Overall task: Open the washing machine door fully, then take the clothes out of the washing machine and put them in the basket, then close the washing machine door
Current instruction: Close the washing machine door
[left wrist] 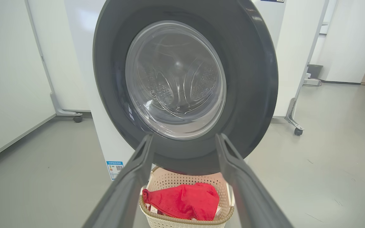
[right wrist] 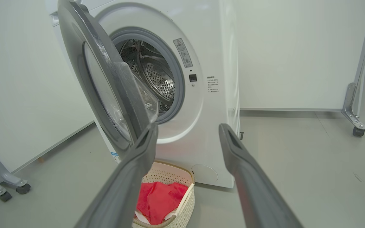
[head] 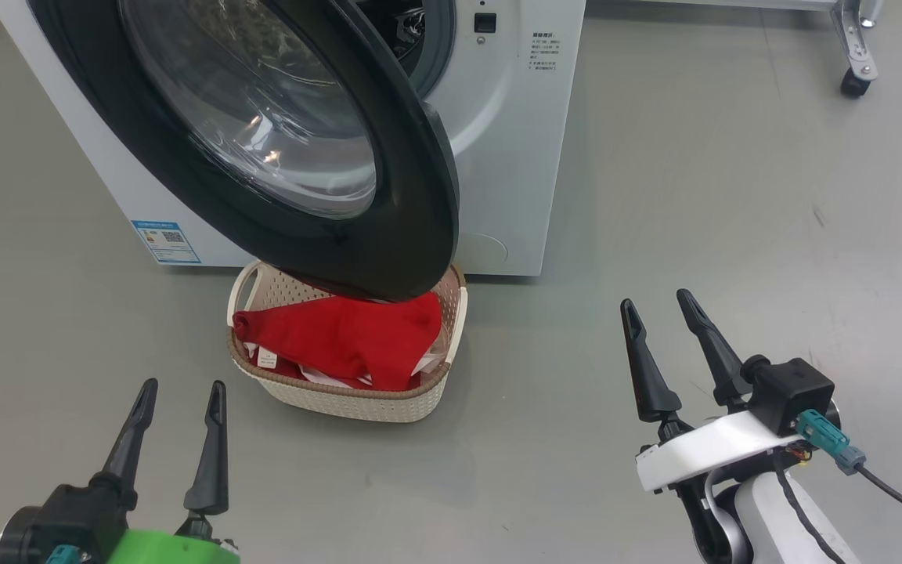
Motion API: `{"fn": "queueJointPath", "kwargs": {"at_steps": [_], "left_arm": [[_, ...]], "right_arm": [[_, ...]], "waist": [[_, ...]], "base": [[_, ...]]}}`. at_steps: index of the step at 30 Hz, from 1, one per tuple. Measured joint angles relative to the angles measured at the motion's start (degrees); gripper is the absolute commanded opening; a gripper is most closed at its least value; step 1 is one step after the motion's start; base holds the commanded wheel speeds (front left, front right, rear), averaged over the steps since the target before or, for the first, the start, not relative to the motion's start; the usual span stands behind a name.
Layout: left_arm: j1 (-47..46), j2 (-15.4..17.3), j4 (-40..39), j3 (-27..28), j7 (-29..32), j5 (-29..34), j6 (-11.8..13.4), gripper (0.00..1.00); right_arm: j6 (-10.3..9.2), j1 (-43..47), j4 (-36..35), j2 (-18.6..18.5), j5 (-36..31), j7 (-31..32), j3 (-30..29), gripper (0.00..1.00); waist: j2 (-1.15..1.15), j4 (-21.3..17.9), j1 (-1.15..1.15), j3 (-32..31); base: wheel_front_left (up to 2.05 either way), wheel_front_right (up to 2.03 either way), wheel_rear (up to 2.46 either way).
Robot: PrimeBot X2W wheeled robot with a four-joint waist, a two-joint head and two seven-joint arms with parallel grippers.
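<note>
Red clothes (head: 349, 337) lie heaped in the basket (head: 357, 403), with a white tag (head: 267, 360) at the heap's near edge. The basket stands on the grey floor (head: 733, 196) just in front of the washer (head: 514, 141). The door (head: 412, 235) hangs part open, swung out from the washer's front so that in the head view its lower edge overhangs the far side of the basket. Past the door's edge, the right wrist view shows the steel drum (right wrist: 158, 79). The left claw (head: 184, 385) hovers near the basket's left, fingers spread wide with nothing between them. The right claw (head: 655, 299) hovers well to the basket's right, likewise spread wide and empty. Both claws are apart from the door, basket and clothes.
</note>
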Motion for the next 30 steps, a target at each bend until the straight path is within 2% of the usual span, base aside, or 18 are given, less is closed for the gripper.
{"fn": "queueJointPath", "kwargs": {"at_steps": [3,4,5,6,14,25,30], "left_arm": [[0.0,-0.3,-0.1,0.0,0.0,0.3,-0.5,1.00],[0.0,-0.5,-0.1,0.0,0.0,0.3,-0.5,1.00],[0.0,-0.7,-0.2,0.0,0.0,0.3,-0.5,1.00],[0.0,-0.9,-0.3,0.0,0.0,0.3,-0.6,1.00],[-0.2,-1.7,-0.6,-0.3,0.0,1.3,-1.5,1.00],[-2.8,-3.0,-0.6,-2.4,0.0,2.3,-2.5,1.00],[-4.0,-3.7,-0.4,-3.3,0.0,2.3,-2.7,1.00]], "right_arm": [[0.00,0.0,-0.3,0.0,-0.1,0.0,-0.2,1.00],[0.00,0.0,-0.3,0.0,-0.3,0.0,-0.1,0.51],[0.00,-0.1,-0.5,0.0,-0.8,0.0,0.2,0.11],[0.00,-0.3,-0.8,-0.1,-1.2,0.0,0.6,0.00],[0.01,-4.4,-1.7,-2.3,-4.3,0.0,4.7,0.00],[0.02,-13.4,-0.8,-5.1,-4.6,1.6,16.7,0.00],[0.02,-17.8,0.5,-6.5,-4.3,2.7,19.3,0.00]], "waist": [[0.00,0.2,0.00,0.5],[0.00,0.3,0.00,0.7],[0.00,0.4,0.00,1.0],[0.00,0.5,0.00,1.2],[0.00,1.6,0.00,3.7],[0.00,5.1,0.00,7.4],[0.00,7.3,0.00,9.4]], "base": [[0.00,0.00,0.00],[0.00,0.00,0.00],[0.00,0.00,0.00],[0.00,0.00,0.00],[0.00,0.00,0.00],[0.00,0.00,0.00],[0.00,0.00,0.00]]}}
